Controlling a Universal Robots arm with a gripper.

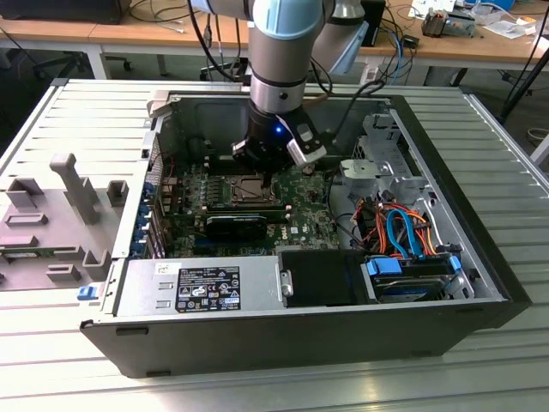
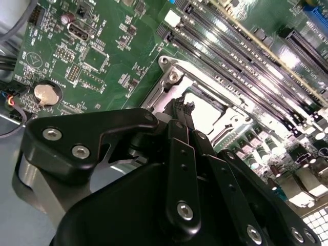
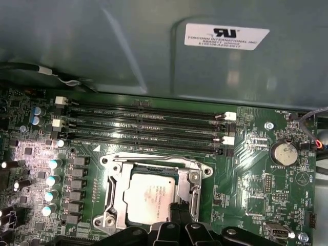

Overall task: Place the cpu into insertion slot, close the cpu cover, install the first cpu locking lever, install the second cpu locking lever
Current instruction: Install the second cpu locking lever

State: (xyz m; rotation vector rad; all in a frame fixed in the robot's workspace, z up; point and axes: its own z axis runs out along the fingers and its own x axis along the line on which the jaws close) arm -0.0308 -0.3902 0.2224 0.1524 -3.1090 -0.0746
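1. Cpu (image 3: 152, 197) lies seated in the insertion slot (image 3: 119, 169), mid-motherboard (image 3: 256, 174), beside the memory slots (image 3: 143, 125). Thin, rigid, fragile; edges only.
2. Cpu cover (image 3: 192, 177) lies flat around it.
3. Gripper (image 2: 180, 105) fingertips pinched together at the cpu's edge, apparently holding nothing.

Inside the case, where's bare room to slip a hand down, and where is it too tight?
Free: the dark gap between the power supply and the blue drive bay. Crowded: around the insertion slot, with the end effector right above it, memory slots alongside, and the cable bundle by the drive cage.
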